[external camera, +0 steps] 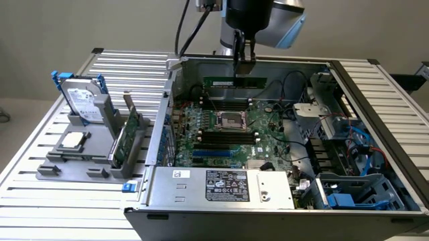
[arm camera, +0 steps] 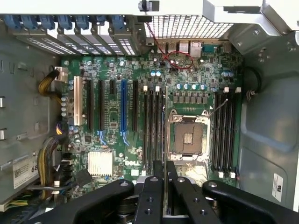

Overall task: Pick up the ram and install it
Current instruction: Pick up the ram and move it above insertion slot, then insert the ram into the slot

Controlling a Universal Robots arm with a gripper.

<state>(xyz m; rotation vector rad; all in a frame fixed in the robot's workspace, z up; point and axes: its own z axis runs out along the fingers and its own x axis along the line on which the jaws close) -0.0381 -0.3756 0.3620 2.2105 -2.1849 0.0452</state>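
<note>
**Exterior view**
- Gripper: jaws nearly closed, pinching the ram by its top edge near mid-length. This probably keeps it hanging level.
- Ram: on edge and level, in the air inside the open case, above the motherboard and clear of the black slots.
- Counter: slatted metal. It carries the case and, at the exterior view's left, a grey rack with a drive and a card standing upright.
- Room: plain pale wall behind.

**Wrist view**
- Gripper: jaws close together, with the ram edge-on between them as a thin line.
- Alignment: the ram runs parallel to the slots beside the socket, so its orientation matches theirs.
</note>
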